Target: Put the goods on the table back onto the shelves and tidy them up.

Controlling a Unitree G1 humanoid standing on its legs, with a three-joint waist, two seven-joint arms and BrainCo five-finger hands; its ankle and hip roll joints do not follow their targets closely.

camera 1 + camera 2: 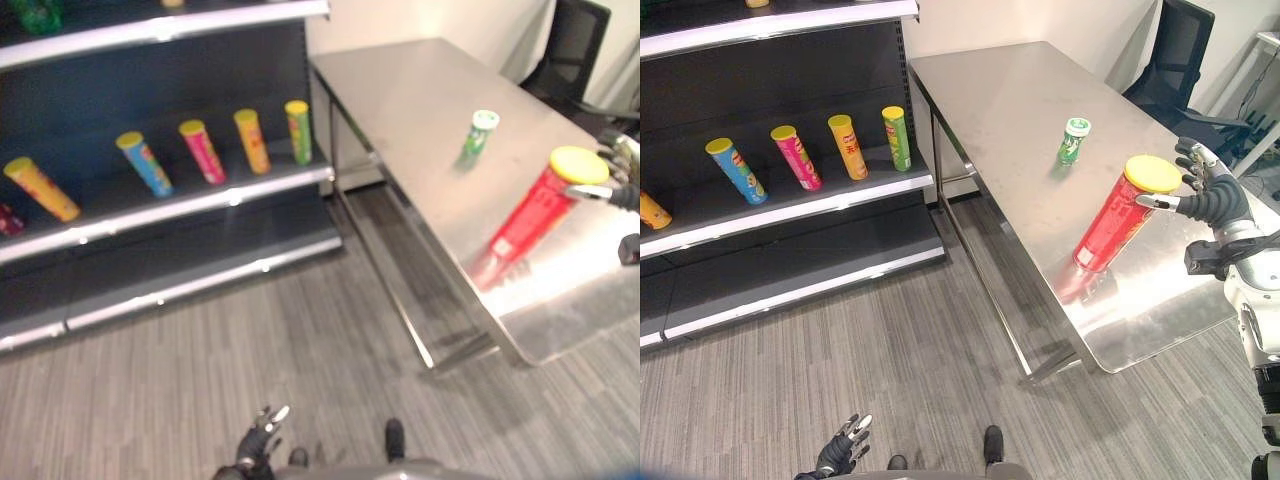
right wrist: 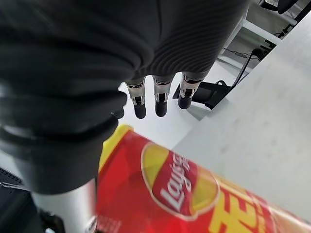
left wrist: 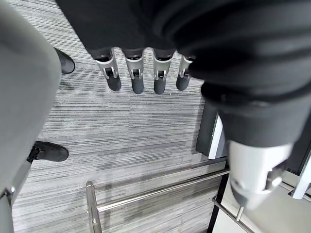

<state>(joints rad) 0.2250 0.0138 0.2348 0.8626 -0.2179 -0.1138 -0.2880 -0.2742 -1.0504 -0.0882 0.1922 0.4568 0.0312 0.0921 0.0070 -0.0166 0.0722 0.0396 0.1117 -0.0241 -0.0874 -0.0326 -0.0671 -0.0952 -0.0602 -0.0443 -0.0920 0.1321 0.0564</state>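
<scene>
A tall red can (image 1: 1110,225) with a yellow lid stands on the steel table (image 1: 1000,90) near its front right part. My right hand (image 1: 1210,195) is open beside the lid, thumb reaching to the lid's rim and fingers spread past it. In the right wrist view its straight fingers (image 2: 155,104) hang above the can (image 2: 194,194), not wrapped round it. A short green can (image 1: 1073,140) with a white lid stands farther back on the table. My left hand (image 1: 840,450) hangs low over the floor, open, with its fingers (image 3: 136,80) straight.
The dark shelf unit (image 1: 790,215) stands at the left with a row of cans: blue (image 1: 737,170), pink (image 1: 797,157), orange (image 1: 848,146) and green (image 1: 897,137). A black chair (image 1: 1180,70) stands behind the table. Grey floor lies between shelf and table.
</scene>
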